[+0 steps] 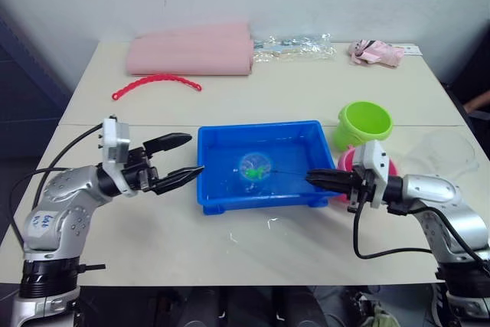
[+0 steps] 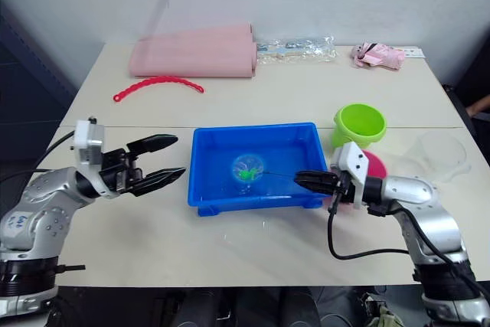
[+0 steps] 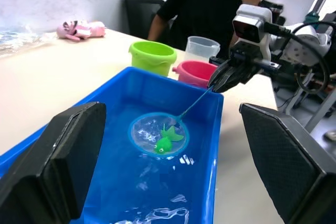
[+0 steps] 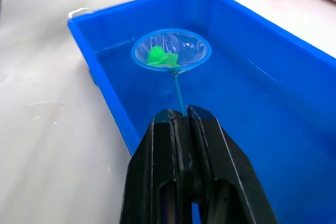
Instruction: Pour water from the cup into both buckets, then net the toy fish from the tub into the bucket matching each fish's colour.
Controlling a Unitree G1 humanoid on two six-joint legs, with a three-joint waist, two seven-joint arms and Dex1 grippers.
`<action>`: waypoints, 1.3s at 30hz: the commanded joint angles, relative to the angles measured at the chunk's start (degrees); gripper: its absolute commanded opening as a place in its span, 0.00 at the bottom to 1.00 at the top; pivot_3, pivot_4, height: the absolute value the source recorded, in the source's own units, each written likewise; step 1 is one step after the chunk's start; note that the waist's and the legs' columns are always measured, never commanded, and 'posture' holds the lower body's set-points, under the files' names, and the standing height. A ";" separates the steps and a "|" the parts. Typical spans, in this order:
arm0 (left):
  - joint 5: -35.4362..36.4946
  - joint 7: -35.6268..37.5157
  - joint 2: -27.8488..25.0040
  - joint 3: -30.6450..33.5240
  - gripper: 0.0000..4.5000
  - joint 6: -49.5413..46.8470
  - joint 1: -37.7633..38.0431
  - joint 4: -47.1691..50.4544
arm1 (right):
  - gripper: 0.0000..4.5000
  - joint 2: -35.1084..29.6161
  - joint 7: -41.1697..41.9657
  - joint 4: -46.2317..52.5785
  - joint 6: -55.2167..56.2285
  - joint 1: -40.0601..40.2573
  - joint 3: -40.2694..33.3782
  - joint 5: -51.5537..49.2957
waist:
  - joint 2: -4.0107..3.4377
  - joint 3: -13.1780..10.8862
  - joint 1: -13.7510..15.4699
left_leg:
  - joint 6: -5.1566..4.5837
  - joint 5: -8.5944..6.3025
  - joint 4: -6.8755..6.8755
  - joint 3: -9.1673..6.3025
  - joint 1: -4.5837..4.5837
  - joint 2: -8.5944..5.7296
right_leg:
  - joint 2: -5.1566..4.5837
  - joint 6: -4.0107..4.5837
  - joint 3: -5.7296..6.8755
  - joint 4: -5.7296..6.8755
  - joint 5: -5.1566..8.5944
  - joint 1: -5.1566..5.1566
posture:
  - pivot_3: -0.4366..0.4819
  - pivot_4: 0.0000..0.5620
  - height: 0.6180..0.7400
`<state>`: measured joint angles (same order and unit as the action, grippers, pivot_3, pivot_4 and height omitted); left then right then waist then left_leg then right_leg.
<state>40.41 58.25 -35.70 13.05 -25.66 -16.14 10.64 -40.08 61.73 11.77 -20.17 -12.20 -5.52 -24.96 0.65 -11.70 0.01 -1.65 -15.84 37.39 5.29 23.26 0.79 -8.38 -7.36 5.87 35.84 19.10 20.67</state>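
Observation:
The blue tub (image 1: 260, 125) holds shallow water at the table's middle. The net (image 4: 170, 50) hangs inside it with a green toy fish (image 4: 156, 56) lying in its mesh. My right gripper (image 1: 310, 177) is shut on the net's thin handle at the tub's right rim. My left gripper (image 1: 196, 154) stands open and empty just outside the tub's left wall. The lime green bucket (image 1: 363, 124) stands behind the tub's right corner. The pink bucket (image 3: 195, 72) sits beside it, partly hidden by my right wrist. The clear cup (image 2: 440, 151) stands further right.
At the table's back lie a folded pink cloth (image 1: 191, 53), a red beaded strip (image 1: 155, 82), a clear plastic bag (image 1: 295, 45) and a pink plush toy (image 1: 375, 51). A person in black (image 3: 199, 3) stands beyond the table's right end.

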 commanded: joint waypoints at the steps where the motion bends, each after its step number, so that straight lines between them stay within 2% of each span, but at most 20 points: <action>1: 0.77 -0.90 1.58 -1.49 0.98 -0.30 -3.01 0.98 | 0.00 -0.71 -2.80 5.74 -0.62 3.29 -5.89 -3.33 | 0.00 0.00 -0.02 | -0.01 0.00 0.02 0.00 0.00 0.00 | 0.00 0.00 0.01 0.01 0.00 -0.01 | 0.48 0.27 1.00; 5: -0.69 -2.56 4.35 -4.03 0.98 0.32 -6.64 -0.58 | 0.00 -1.50 -5.28 11.27 -3.75 9.32 -13.72 -8.02 | 0.00 0.00 0.20 | -0.01 0.01 0.01 -0.01 -0.02 0.00 | 0.01 0.00 0.01 0.01 0.00 -0.03 | 0.48 0.27 1.00; 10: -1.98 -6.35 6.51 -5.32 0.98 -1.12 -9.40 -1.85 | 0.00 -1.95 -8.69 13.25 -5.10 12.21 -20.61 -10.46 | 0.00 0.00 0.86 | -0.03 0.01 0.07 -0.01 -0.03 -0.02 | 0.02 -0.02 -0.02 0.00 -0.01 -0.06 | 0.48 0.27 1.00; 13: -2.64 -8.21 7.83 -6.52 0.98 -1.92 -11.52 -2.65 | 0.00 -2.16 -11.60 10.65 -3.76 12.75 -25.97 -9.68 | 0.00 0.00 1.23 | -0.03 0.02 0.04 -0.02 -0.04 -0.01 | 0.03 -0.02 -0.02 0.00 -0.01 -0.06 | 0.48 0.27 1.00; 16: -3.48 -8.56 8.19 -7.13 0.98 -1.90 -12.56 -3.33 | 0.00 -3.15 -12.96 7.39 -3.30 12.87 -28.05 -8.26 | 0.00 0.00 1.35 | -0.03 0.02 0.05 -0.01 -0.03 -0.02 | 0.03 -0.02 -0.02 0.00 -0.01 -0.06 | 0.48 0.27 1.00; 26: -7.65 -7.95 8.89 -11.60 0.98 -0.75 -16.25 -5.40 | 0.00 -8.16 -18.24 -13.34 15.65 5.42 -23.65 9.48 | 0.00 0.00 1.20 | -0.04 0.08 0.05 0.04 -0.04 -0.05 | 0.04 -0.03 -0.03 0.01 -0.01 -0.04 | 0.48 0.27 1.00; 32: -8.21 -7.18 9.40 -12.13 0.98 -0.31 -16.48 -6.07 | 0.00 -13.35 -23.15 -22.63 31.18 1.68 -17.14 23.21 | -0.01 0.00 1.11 | 0.01 0.18 0.03 0.06 -0.04 -0.04 | 0.05 -0.03 -0.05 0.00 -0.01 -0.02 | 0.48 0.27 1.00; 39: -8.22 -7.04 10.13 -12.00 0.98 -0.32 -15.88 -5.92 | 0.00 -21.96 -34.41 -29.96 48.73 0.88 -12.02 40.19 | -0.01 0.00 1.18 | 0.02 0.20 0.06 0.05 -0.03 -0.05 | 0.02 -0.03 -0.04 -0.06 -0.01 -0.05 | 0.48 0.27 1.00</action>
<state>32.18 50.83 -25.71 0.88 -26.83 -31.92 3.67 -59.93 30.98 -17.58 23.84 -10.54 -17.28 11.86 0.64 -11.70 1.19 -1.63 -15.64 37.46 5.34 23.23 0.74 -8.36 -7.39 5.82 35.76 19.09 20.63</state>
